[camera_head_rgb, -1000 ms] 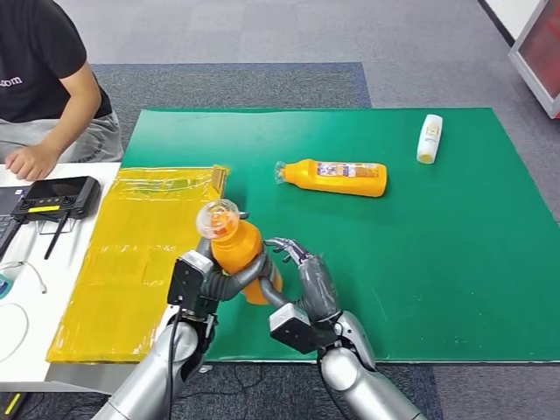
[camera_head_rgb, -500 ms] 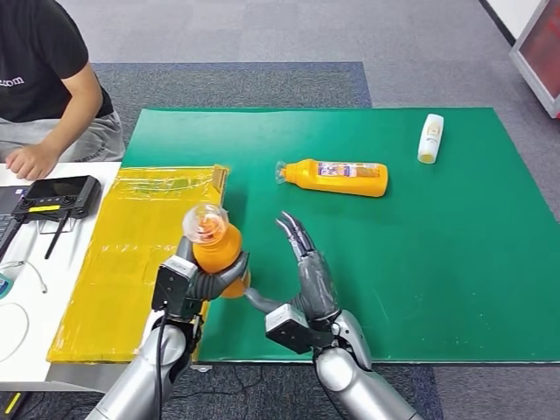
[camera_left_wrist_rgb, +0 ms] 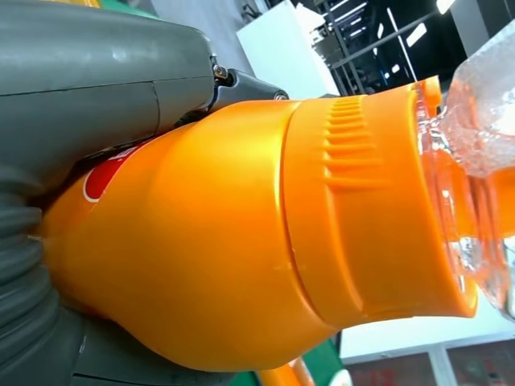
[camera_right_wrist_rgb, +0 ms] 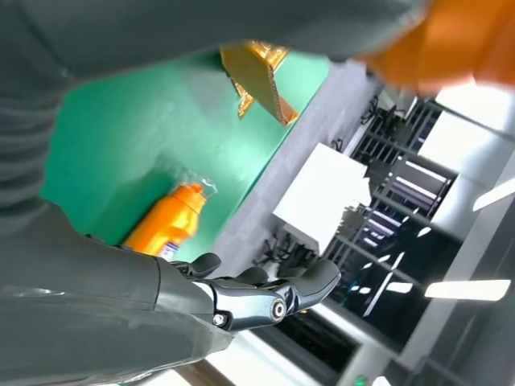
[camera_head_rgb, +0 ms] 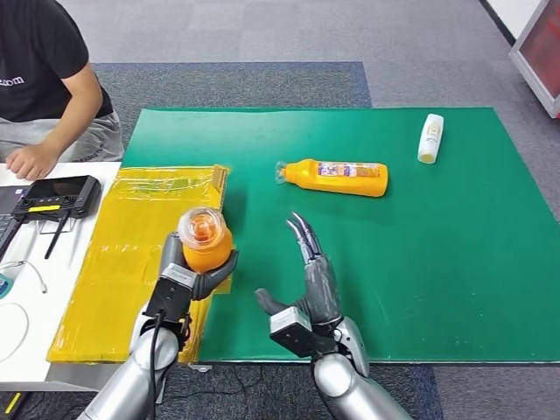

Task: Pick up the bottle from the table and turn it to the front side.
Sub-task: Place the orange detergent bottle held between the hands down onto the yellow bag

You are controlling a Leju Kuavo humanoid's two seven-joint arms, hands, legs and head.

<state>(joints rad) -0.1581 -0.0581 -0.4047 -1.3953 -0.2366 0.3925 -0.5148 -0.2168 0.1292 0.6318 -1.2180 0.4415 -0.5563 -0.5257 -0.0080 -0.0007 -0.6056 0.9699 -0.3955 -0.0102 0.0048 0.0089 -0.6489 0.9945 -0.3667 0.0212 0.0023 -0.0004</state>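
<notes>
No text is legible — labels on the lying orange bottle (camera_head_rgb: 335, 177) and white bottle (camera_head_rgb: 430, 138) blur.

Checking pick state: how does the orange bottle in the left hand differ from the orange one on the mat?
The held bottle is gripped off the table by the left hand, clear cap pointing at the head camera; the lying bottle rests on its side on the green mat, untouched. The lying bottle shows a long label; on the held bottle little label shows. Both are orange with clear caps.
</notes>
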